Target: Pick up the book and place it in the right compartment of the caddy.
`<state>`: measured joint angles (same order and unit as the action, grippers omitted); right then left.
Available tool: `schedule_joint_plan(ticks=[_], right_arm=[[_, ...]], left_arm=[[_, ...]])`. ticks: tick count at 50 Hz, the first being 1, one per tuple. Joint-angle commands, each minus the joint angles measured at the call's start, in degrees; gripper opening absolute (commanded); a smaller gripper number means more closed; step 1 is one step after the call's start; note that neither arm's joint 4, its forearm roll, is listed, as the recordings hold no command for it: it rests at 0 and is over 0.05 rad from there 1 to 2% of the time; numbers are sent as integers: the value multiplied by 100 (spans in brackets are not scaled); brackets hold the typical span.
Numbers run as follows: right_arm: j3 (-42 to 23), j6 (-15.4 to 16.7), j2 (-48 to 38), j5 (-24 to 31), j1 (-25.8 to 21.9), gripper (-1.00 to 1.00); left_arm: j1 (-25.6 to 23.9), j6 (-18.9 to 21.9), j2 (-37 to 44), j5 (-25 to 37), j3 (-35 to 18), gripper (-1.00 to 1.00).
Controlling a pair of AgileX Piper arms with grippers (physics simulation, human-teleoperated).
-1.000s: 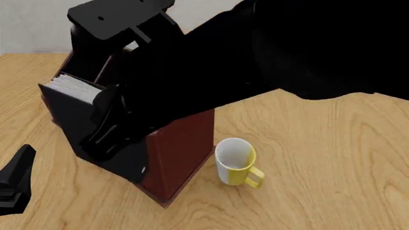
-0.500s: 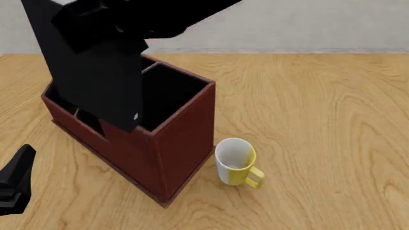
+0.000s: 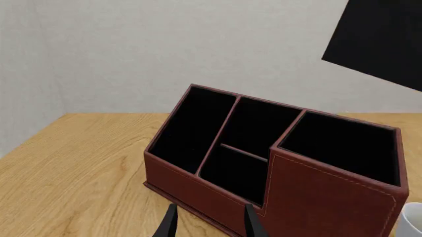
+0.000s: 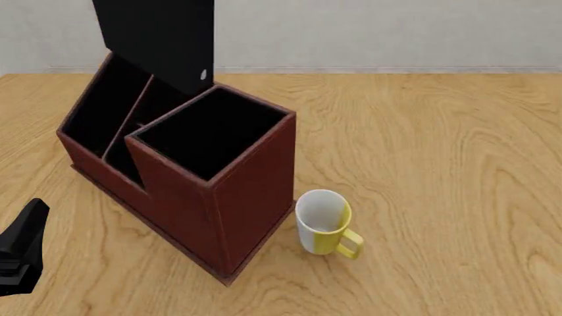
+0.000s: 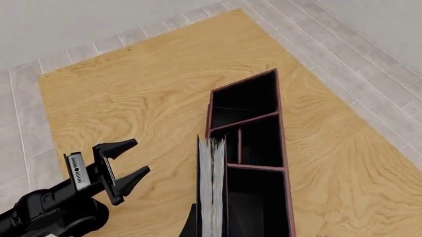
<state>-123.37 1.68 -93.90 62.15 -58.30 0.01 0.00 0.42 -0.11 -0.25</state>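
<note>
Book [image 4: 158, 36] is hanging above caddy [image 4: 250, 191], right gripper [image 5: 211, 229] clamping it; you are needing to lower it into right compartment [image 4: 206, 135].

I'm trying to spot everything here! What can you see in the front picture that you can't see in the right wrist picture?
Only the front view shows the white-and-yellow mug beside the caddy, and the white dot on the book's cover. Only the right wrist view shows the book's page edges, the whole left gripper standing open, and the tiled floor. Both show book, caddy and wooden table.
</note>
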Motion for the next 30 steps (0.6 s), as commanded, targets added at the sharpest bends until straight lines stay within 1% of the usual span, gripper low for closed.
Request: schedule_joint_plan(ticks=[1, 7, 10, 11, 12, 13, 14, 15, 18, 20, 21, 22, 30], right_arm=[[-1506, -122, -637, 757, 337, -100], [-1472, 67, -743, 774, 606, -100], [-1393, -40, -793, 775, 736, -100], [-1355, -140, -803, 775, 861, -100], [-1355, -140, -803, 775, 861, -100], [-1221, -111, -794, 775, 1114, -100], [-1261, -154, -835, 775, 1087, -100], [-1307, -40, -857, 775, 1137, -100], [-1326, -22, -918, 775, 1290, -100], [-1323, -118, -949, 775, 1324, -100], [-1340, -106, -961, 775, 1336, -100], [-1332, -213, -985, 775, 1330, -100], [-1453, -210, -1128, 775, 1400, -100]], left_arm=[[1, 0, 0, 0, 0, 100], [0, 2, 1, 0, 0, 100], [1, 1, 0, 0, 0, 100], [1, 1, 0, 0, 0, 100], [1, 0, 1, 0, 0, 100], [-1, 1, 1, 0, 0, 100], [0, 0, 0, 0, 0, 100], [0, 2, 0, 0, 0, 100], [1, 0, 0, 0, 0, 100], [0, 1, 0, 0, 0, 100], [0, 0, 0, 0, 0, 100], [0, 0, 0, 0, 0, 100], [0, 1, 0, 0, 0, 100]])
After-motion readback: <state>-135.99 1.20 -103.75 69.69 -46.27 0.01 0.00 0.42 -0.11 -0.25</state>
